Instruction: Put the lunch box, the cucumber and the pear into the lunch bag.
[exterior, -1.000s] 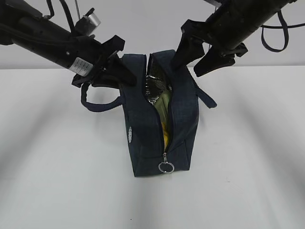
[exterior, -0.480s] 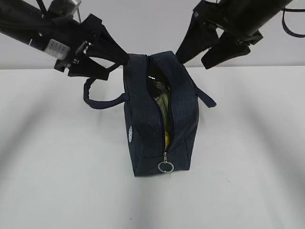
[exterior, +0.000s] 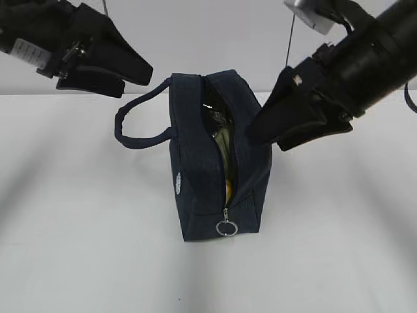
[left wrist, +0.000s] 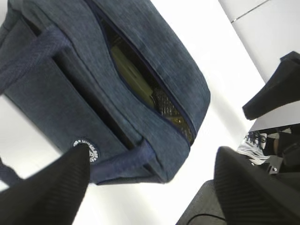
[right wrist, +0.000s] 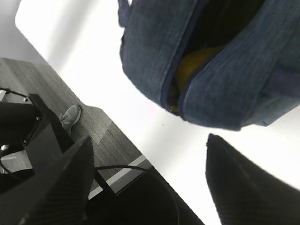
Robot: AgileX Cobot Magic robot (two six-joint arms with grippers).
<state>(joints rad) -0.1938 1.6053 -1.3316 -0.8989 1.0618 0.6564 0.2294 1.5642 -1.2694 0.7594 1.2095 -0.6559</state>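
One lunch bag (exterior: 218, 163) stood mid-desk (exterior: 78, 248), its zipper apart, one pear (right wrist: 194, 65) visible inside. Two grippers hovered, left gripper (left wrist: 150, 187) and right gripper (right wrist: 147, 180), each with jaws apart and empty.

Slanted front view; wrist close-ups overhead

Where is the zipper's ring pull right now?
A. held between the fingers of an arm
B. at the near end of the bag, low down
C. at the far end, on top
B: the ring pull hangs low on the near end of the bag, its top gaping open.
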